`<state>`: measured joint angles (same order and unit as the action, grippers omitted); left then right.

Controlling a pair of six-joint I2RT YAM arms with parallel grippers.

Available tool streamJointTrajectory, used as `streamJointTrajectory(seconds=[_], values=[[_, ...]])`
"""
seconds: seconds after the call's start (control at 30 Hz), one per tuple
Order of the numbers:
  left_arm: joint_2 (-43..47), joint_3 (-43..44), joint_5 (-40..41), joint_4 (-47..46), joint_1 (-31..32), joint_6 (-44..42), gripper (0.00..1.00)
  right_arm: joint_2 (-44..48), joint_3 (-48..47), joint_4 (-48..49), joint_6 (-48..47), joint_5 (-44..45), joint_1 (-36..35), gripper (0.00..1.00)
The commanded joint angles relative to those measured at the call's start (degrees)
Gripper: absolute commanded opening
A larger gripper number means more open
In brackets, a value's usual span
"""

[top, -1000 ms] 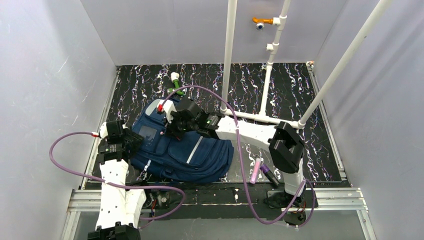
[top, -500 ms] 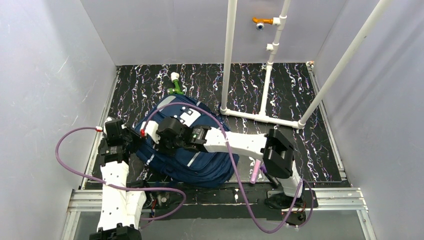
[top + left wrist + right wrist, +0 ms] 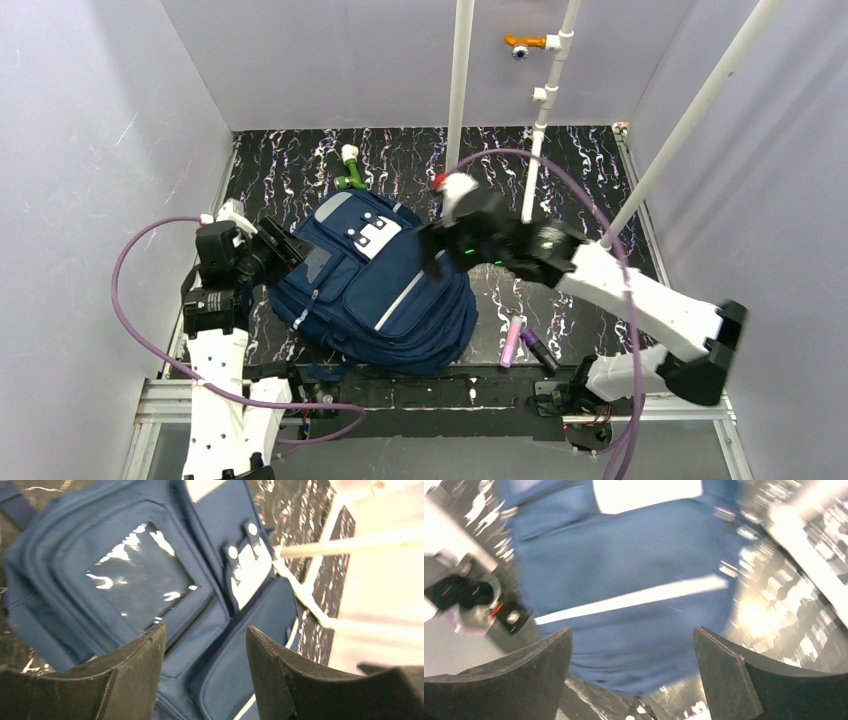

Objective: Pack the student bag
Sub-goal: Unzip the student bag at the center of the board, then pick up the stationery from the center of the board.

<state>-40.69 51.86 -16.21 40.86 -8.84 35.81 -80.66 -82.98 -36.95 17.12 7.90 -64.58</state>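
The student bag (image 3: 372, 290), navy with a grey stripe and a white buttoned patch, lies flat on the dark mat at the left. My left gripper (image 3: 286, 246) hovers at its left edge, open and holding nothing. In the left wrist view the left gripper (image 3: 204, 630) points over the student bag (image 3: 135, 580) and its clear pocket window. My right gripper (image 3: 430, 262) hangs just off the bag's upper right side, open. The blurred right wrist view has the right gripper (image 3: 631, 630) standing wide above the student bag (image 3: 624, 565), with nothing between its fingers.
A green and white item (image 3: 350, 168) lies on the mat beyond the bag. A pink marker (image 3: 512, 342) and a purple one (image 3: 540, 350) lie near the front edge, right of the bag. A white pipe frame (image 3: 459, 100) stands at the back right.
My right arm has swung back off the bag to the right and its gripper has opened. The bag's top with the white patch now shows. My left gripper has risen slightly.
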Motion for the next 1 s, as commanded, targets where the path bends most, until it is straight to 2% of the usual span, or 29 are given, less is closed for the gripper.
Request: streamJointTrajectory(seconds=[0.0,0.13,0.23,0.37,0.5,0.63,0.77,0.87,0.97], values=[[-1.74,2.28,-7.19,-2.00,4.13,-2.26,0.58,9.53,13.10,-16.01,16.90,12.00,12.59,0.98],[-3.90,4.24,-4.94,-2.37,13.45,-3.69,0.60,15.52,26.39,-21.94,25.11,8.56,20.22,0.98],[-4.70,4.96,-4.86,-2.92,17.65,-3.69,0.61,19.36,31.04,-23.03,27.89,9.93,20.89,0.95],[-5.42,5.79,-7.62,-3.66,18.78,-4.21,0.62,19.71,35.27,-24.55,27.53,5.37,20.98,0.91],[-5.33,6.70,-8.41,-3.76,19.11,-4.74,0.64,20.11,35.84,-21.09,28.08,0.17,20.90,0.76],[-6.25,7.44,-9.61,-3.69,19.29,-4.87,0.66,17.92,38.72,-13.18,34.93,-6.03,20.38,0.76],[-6.25,7.98,-12.25,-3.75,19.64,-4.88,0.72,15.11,43.41,-8.05,40.97,-4.59,19.64,0.74],[-6.69,8.68,-14.95,-3.64,20.22,-4.82,0.75,13.55,45.72,-4.22,41.92,-2.04,19.23,0.74],[-7.74,9.22,-17.01,-3.36,20.81,-4.34,0.76,10.69,46.25,-2.14,41.73,-0.51,19.08,0.70]])
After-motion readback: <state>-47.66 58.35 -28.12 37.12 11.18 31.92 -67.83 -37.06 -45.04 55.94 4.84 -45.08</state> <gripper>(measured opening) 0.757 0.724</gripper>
